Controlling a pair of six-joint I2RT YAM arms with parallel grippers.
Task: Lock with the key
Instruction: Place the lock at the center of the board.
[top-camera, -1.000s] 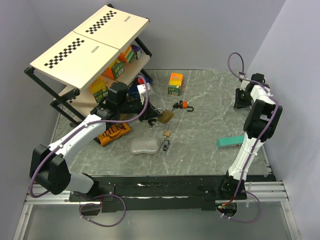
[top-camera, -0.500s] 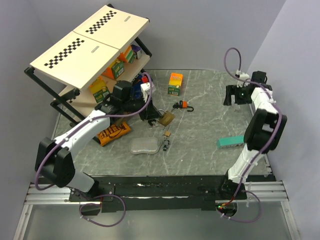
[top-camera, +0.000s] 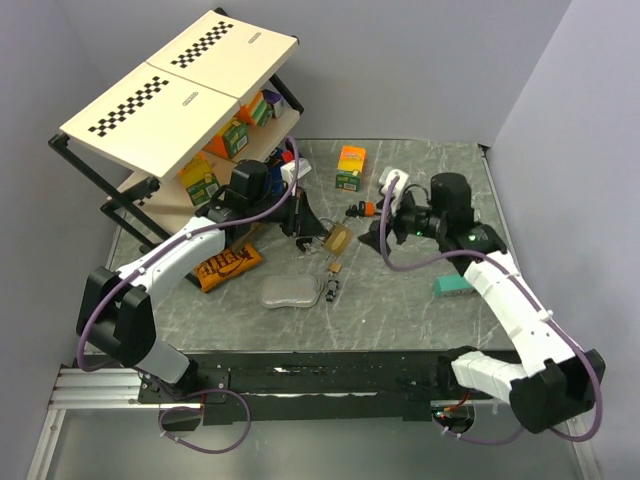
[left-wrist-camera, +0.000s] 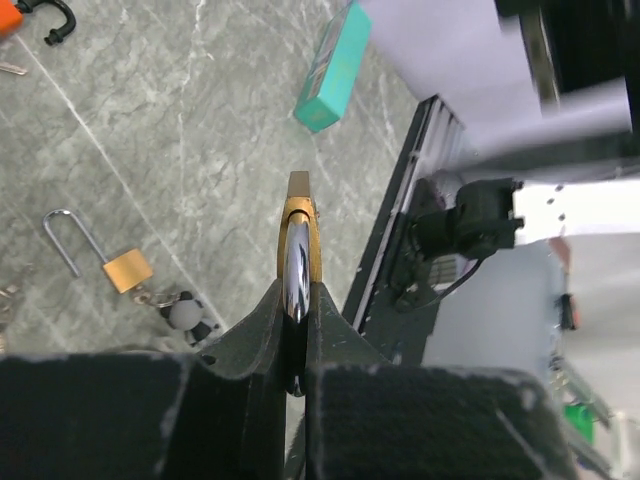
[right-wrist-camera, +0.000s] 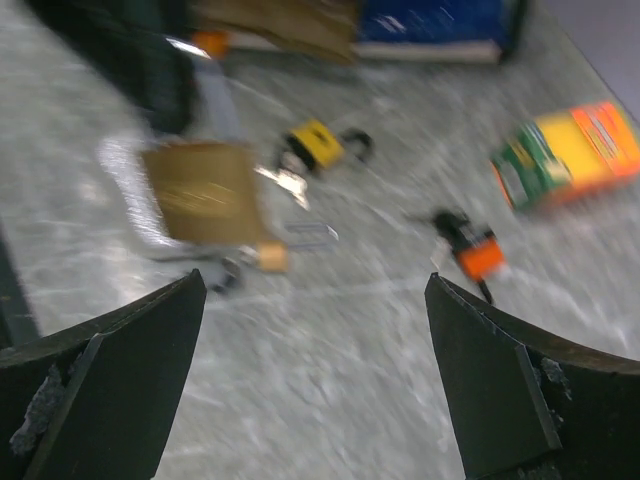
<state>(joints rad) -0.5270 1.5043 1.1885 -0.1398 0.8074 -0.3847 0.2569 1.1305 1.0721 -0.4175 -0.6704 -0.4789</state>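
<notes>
My left gripper (top-camera: 307, 227) is shut on the chrome shackle of a large brass padlock (top-camera: 337, 238) and holds it well above the table. The left wrist view shows that padlock (left-wrist-camera: 298, 232) edge-on between the shut fingers (left-wrist-camera: 262, 325). My right gripper (top-camera: 380, 232) hovers just right of it, open and empty (right-wrist-camera: 315, 285); its blurred view shows the large padlock (right-wrist-camera: 205, 192) ahead. A small brass padlock (top-camera: 335, 267) with its shackle open lies nearby (left-wrist-camera: 127, 268). A key bunch with a panda charm (top-camera: 330, 290) lies beside it (left-wrist-camera: 185, 315).
An orange padlock (top-camera: 367, 209) and a yellow padlock (right-wrist-camera: 313, 143) lie behind the grippers. An orange-green box (top-camera: 350, 167), a teal box (top-camera: 455, 286), a clear pouch (top-camera: 288, 292) and an orange snack bag (top-camera: 225, 265) are on the table. A slanted shelf (top-camera: 180, 95) stands at the back left.
The right arm has swung from the far right edge to the middle of the table and its jaws have opened wide. The left gripper shifted slightly right, still holding the large padlock.
</notes>
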